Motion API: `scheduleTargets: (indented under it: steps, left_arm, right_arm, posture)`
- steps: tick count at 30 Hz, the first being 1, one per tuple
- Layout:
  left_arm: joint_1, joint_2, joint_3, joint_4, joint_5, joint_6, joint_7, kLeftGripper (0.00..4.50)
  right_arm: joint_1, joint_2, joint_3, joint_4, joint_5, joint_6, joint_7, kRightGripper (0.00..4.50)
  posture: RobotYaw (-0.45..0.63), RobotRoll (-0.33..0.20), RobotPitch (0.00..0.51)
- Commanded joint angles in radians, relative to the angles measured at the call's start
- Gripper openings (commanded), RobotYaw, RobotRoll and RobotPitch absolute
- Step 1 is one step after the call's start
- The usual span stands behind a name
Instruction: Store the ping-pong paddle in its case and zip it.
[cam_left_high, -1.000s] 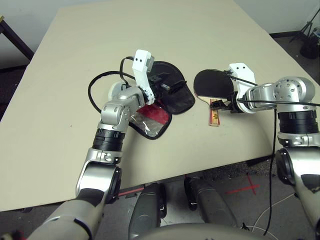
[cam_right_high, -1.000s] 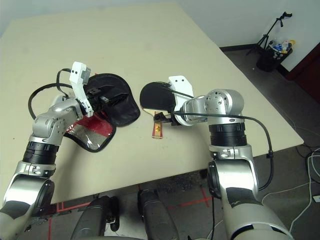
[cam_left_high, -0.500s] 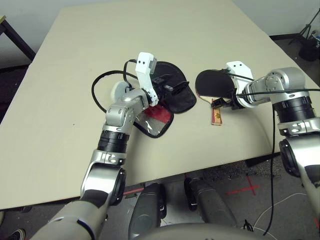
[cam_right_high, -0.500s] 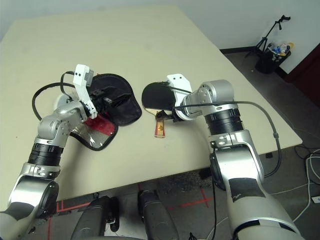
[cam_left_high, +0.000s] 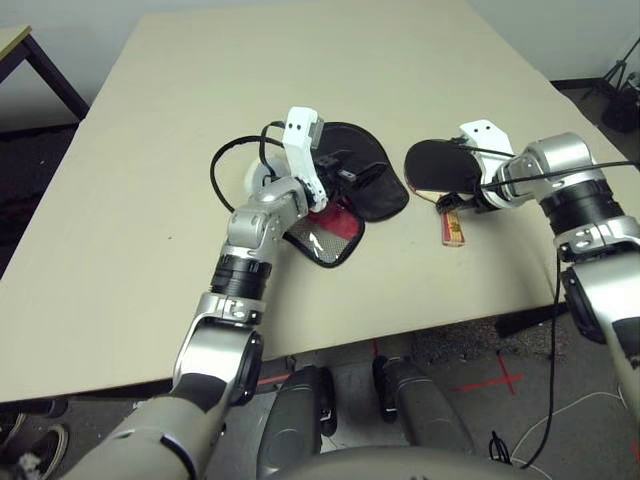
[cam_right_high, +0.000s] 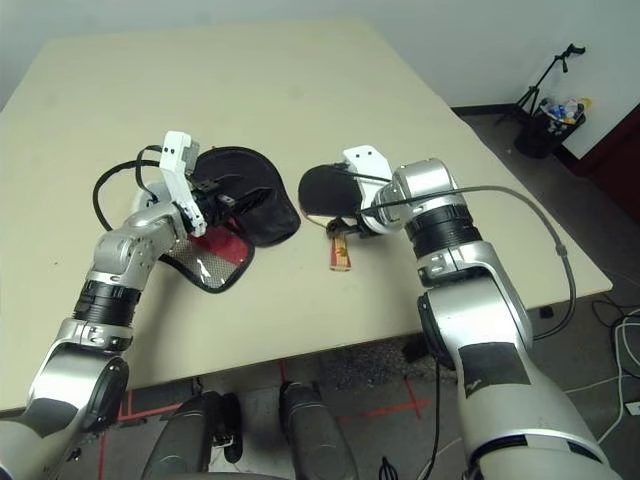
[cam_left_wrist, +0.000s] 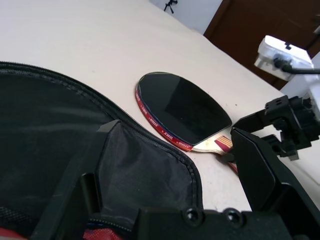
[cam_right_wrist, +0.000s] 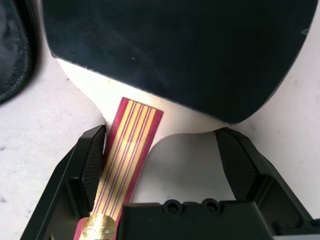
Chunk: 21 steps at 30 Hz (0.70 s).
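Tan table (cam_left_high: 150, 150), seen from the head. Ping-pong paddle (cam_left_high: 440, 165) flat on it, right of centre, black face up, striped handle toward the near edge. Case (cam_left_high: 360, 185) just left of the paddle, close but apart, lying open with black lining up; red-and-mesh flap (cam_left_high: 325, 228) spread toward the near left.

Left gripper (cam_left_wrist: 165, 175) over the case's black lining, fingers spread, nothing held. Right gripper (cam_right_wrist: 165, 165) down over the paddle's neck, fingers spread wide on either side of the handle; left finger (cam_right_wrist: 90, 160) close beside the handle edge, contact not clear.

From the left wrist: zipper edge of the case, red rim of the paddle's rubber and the right gripper beyond it. From the right wrist: yellow and red stripes along the handle, pale wood at the throat, a gold emblem low on the handle, a sliver of case.

From the head, a right finger shows clear of the white mount (cam_left_high: 482, 135); handle partly covered by the gripper. Case logo and clear panel not made out. Black cable (cam_left_high: 232, 160) looped by the left wrist.
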<state>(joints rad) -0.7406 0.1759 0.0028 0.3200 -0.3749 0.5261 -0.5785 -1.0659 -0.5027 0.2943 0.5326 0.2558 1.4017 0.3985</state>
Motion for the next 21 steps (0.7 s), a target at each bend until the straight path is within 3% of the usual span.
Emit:
scheduleTargets:
  steps: [1,3,12,21]
  left_arm:
    - [0.014,-0.004,-0.002,0.000,0.009,0.001,0.001,4.50]
    - [0.018,-0.004,0.000,-0.004,0.006,0.005,0.002,4.50]
    - [0.022,-0.002,-0.006,-0.001,0.010,0.008,-0.003,4.50]
    - [-0.007,0.001,0.003,0.009,0.005,0.000,-0.009,4.50]
  right_arm:
    - [0.046,0.024,-0.034,-0.145,-0.003,0.180,-0.040,4.31]
    - [0.064,0.025,-0.045,-0.195,-0.001,0.208,-0.050,3.93]
    - [0.117,0.041,-0.085,-0.294,0.006,0.213,-0.108,1.25]
    - [0.194,0.137,-0.205,-0.412,-0.015,0.213,-0.286,1.13]
  posture:
    - [-0.24,0.000,0.192]
    - [-0.24,0.000,0.194]
    - [-0.26,0.000,0.199]
    - [-0.26,0.000,0.191]
